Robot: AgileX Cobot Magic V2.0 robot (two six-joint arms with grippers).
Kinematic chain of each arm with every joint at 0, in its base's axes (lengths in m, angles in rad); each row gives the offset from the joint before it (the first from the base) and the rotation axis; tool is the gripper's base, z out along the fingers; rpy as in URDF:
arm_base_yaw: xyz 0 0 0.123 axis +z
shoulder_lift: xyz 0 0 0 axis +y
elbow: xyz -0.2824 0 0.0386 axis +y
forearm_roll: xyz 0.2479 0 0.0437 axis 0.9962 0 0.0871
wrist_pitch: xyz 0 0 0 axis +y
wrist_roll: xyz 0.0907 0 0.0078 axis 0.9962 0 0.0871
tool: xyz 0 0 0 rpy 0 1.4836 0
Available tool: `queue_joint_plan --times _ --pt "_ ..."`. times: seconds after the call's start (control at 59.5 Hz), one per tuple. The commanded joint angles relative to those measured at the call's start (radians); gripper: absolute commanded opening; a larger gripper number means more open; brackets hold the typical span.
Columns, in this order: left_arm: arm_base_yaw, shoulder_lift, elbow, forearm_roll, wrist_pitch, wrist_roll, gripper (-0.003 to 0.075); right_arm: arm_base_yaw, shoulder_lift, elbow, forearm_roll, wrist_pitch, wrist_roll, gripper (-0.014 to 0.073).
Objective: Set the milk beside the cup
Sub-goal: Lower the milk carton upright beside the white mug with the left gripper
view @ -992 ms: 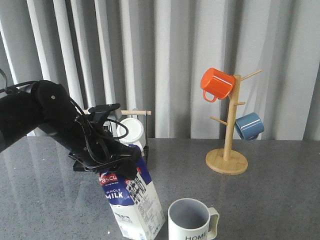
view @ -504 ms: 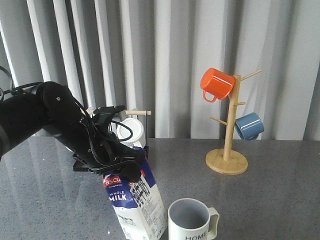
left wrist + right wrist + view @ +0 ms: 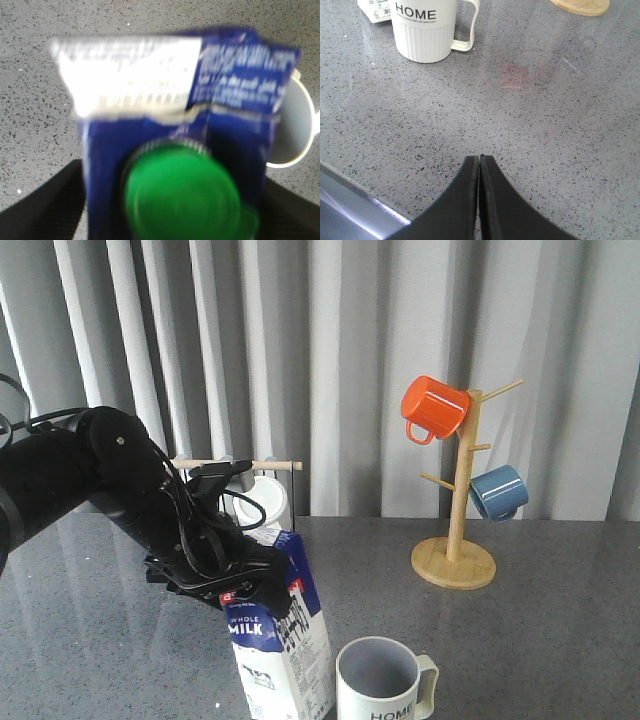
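Left gripper [image 3: 245, 585], lower left-centre of the front view: opening around the upper part of the milk [image 3: 285, 650], black fingers [image 3: 40, 210] showing either side of the carton in the wrist view. Green cap [image 3: 182, 192] fills the lower middle of that view, blurred.

Milk carton near upright, top leaning slightly toward the left of the frame, long axis close to vertical. Base at or just above the grey table [image 3: 520, 640]; contact hidden by the lower frame edge, cannot tell.

The cup [image 3: 380, 680], white with "HOME" lettering, lower centre of the front view, just right of the carton and very close; touching or not unclear. Rim of it visible past the carton's right side in the left wrist view.

Right gripper [image 3: 479, 165] pressed closed on nothing, hovering over bare table, cup in the upper left of its view, apart from it.

Judgement: placement nearly done. Carton already beside the cup; left arm the only one engaged. Remaining: settle the base flat, straighten, finish letting go without nudging the cup.

Background: wooden mug tree [image 3: 460, 530] at right with an orange mug [image 3: 432, 407] and a blue mug [image 3: 498, 492].
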Motion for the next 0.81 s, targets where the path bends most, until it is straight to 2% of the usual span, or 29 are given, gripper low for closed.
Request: queue_joint_plan --times 0.0,0.79 --pt "-0.008 -0.053 -0.027 -0.029 -0.015 -0.009 0.0602 -0.003 0.005 -0.024 -0.002 -0.063 -0.006 -0.0006" --pt "-0.008 -0.157 -0.027 -0.024 -0.003 -0.009 0.0594 -0.003 0.005 -0.024 -0.002 -0.070 -0.006 -0.0006"
